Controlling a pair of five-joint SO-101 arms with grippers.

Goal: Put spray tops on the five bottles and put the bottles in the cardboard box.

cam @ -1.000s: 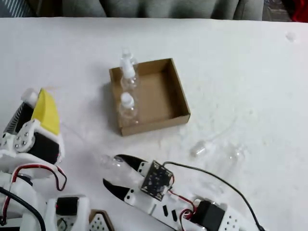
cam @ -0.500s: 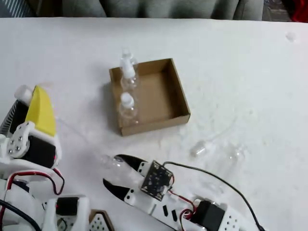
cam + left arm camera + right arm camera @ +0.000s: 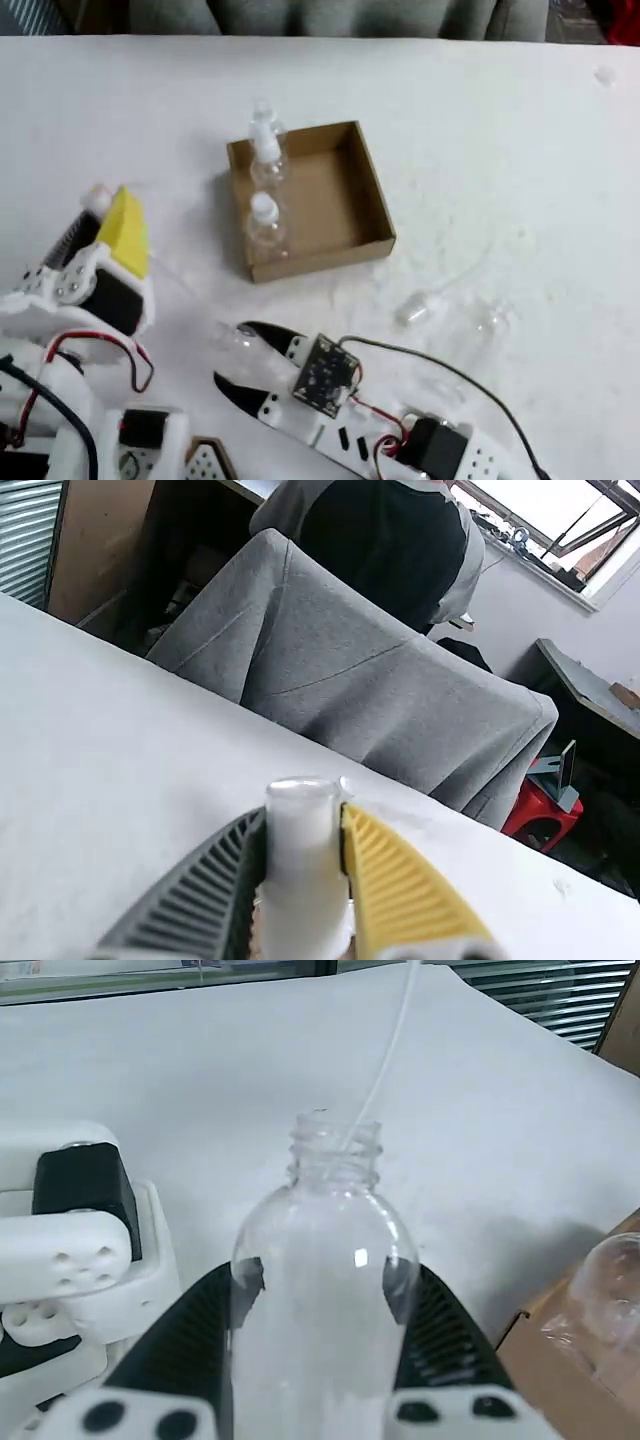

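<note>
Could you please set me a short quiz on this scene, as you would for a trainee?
1. True or false: the clear bottle in the right gripper is already capped.
2. How many bottles are inside the cardboard box?
3. The left gripper holds: A) a white spray top; B) a bottle; C) nothing.
Key: 1 false; 2 three; 3 A.

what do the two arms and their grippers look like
Both arms are white with black motors and red and black cables. The left gripper has one yellow and one grey ribbed finger. The right gripper has two black ribbed fingers and a black circuit board behind them.
</note>
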